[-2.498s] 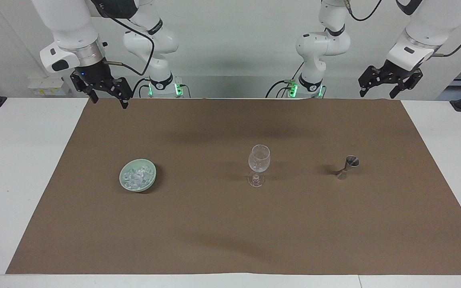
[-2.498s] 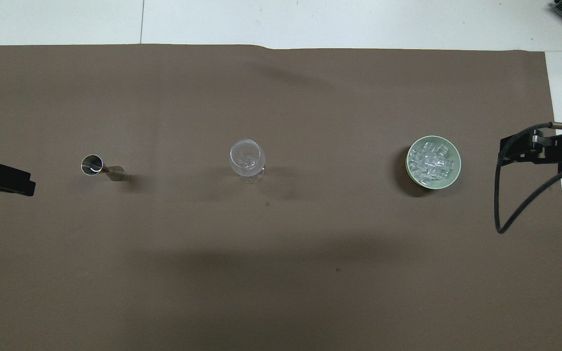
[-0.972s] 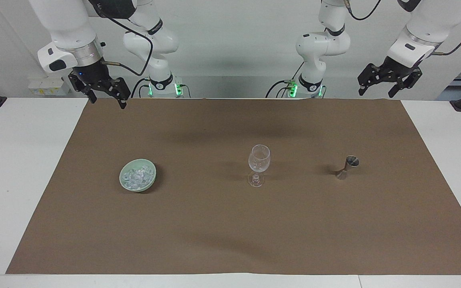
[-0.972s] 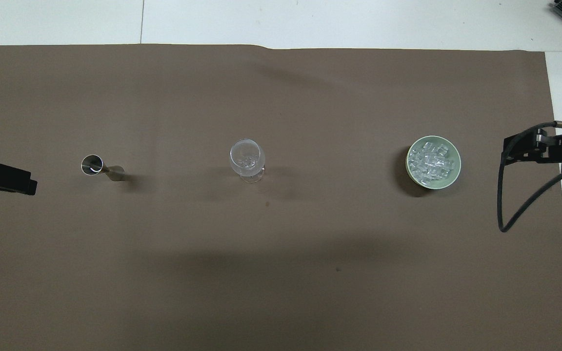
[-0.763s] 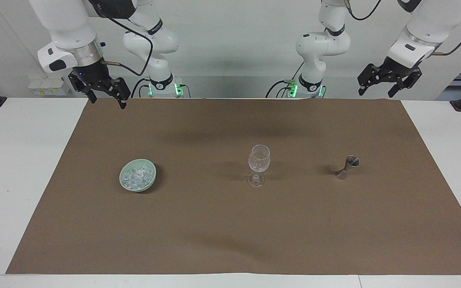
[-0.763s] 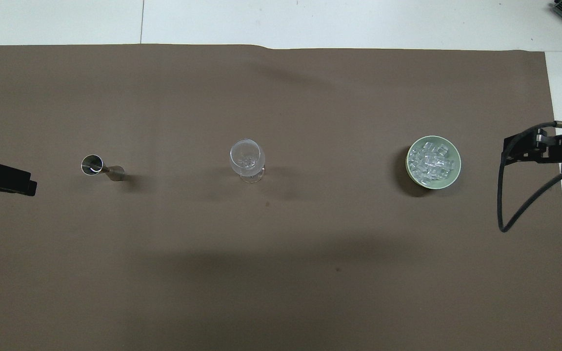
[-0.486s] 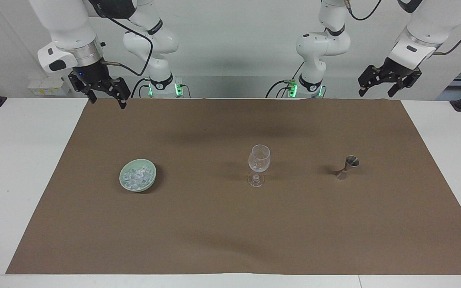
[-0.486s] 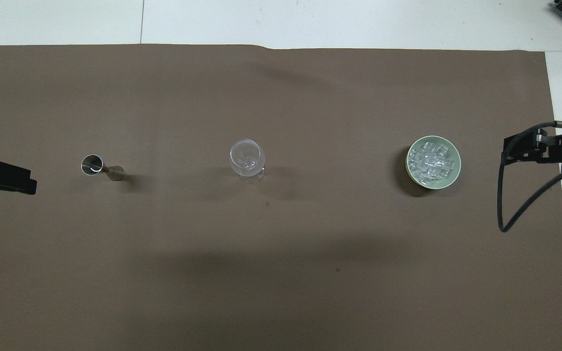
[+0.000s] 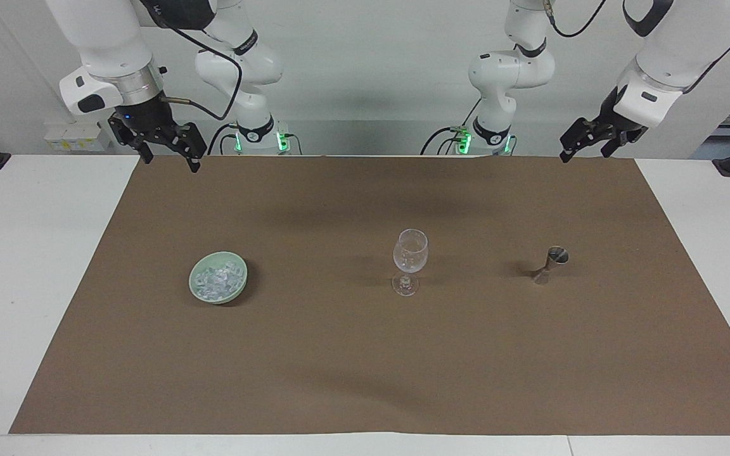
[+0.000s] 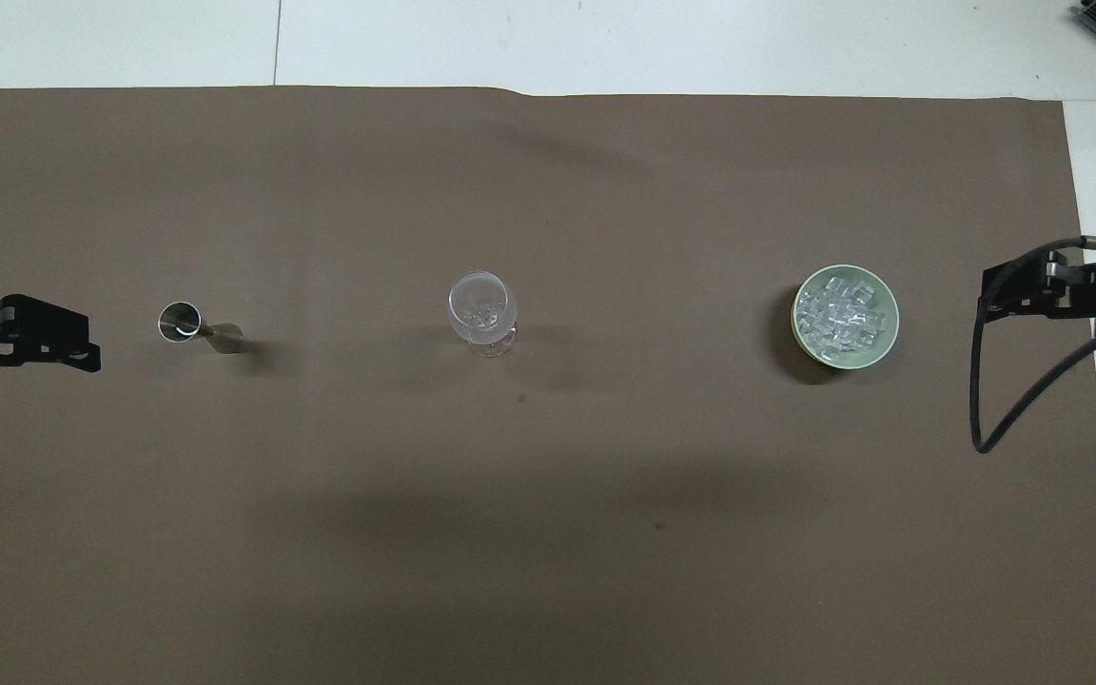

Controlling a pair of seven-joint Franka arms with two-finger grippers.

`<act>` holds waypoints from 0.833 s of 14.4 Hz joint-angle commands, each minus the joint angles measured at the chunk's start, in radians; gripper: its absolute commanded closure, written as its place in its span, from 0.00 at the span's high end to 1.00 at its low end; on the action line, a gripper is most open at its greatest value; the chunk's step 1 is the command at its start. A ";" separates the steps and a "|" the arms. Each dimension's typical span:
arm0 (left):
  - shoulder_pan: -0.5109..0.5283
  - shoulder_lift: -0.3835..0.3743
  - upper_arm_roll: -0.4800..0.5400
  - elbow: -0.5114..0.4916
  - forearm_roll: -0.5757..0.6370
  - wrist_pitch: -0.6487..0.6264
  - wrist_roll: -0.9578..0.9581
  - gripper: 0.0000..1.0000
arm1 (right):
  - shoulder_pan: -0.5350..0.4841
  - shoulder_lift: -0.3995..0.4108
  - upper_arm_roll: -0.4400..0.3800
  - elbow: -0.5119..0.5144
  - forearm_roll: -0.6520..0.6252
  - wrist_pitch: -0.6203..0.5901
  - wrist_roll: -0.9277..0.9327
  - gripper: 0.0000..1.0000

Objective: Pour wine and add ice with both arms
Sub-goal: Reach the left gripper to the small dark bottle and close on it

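My two arms hang high at the two ends of the brown mat (image 9: 365, 354), both claws empty with fingers spread. My right gripper (image 9: 168, 161) is by the middle of the mat's side at the right arm's end; my left gripper (image 9: 583, 152) is over the edge at the left arm's end, turned slantwise.

Three things stand in a row across the mat's middle. The ice (image 9: 217, 281) is heaped in a pale green bowl (image 9: 195, 273) toward the right arm's end — about as far from the robots as my right gripper and inward of it, so that arm is plainly the nearer one for it. The wine glass (image 9: 410, 256) stands upright at the centre and looks empty. The metal jigger (image 9: 549, 265) stands toward the left arm's end, leaning in the facing view, well apart from the glass.

I judge the reach hinges on this: each claw must travel inward and down — mine on the left to the jigger, the right to the bowl.
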 commanded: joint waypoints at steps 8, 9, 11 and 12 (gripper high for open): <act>0.068 0.047 0.006 -0.015 -0.163 0.047 -0.434 1.00 | -0.018 0.009 0.003 0.016 0.028 0.002 -0.029 1.00; 0.075 0.057 0.007 -0.012 -0.178 0.047 -0.434 1.00 | -0.018 0.009 0.003 0.016 0.028 0.002 -0.029 1.00; 0.088 0.075 0.009 -0.005 -0.207 0.047 -0.443 1.00 | -0.018 0.009 0.003 0.016 0.029 0.001 -0.028 1.00; 0.110 0.087 0.010 -0.003 -0.227 0.047 -0.452 1.00 | -0.018 0.009 0.003 0.016 0.028 0.002 -0.028 1.00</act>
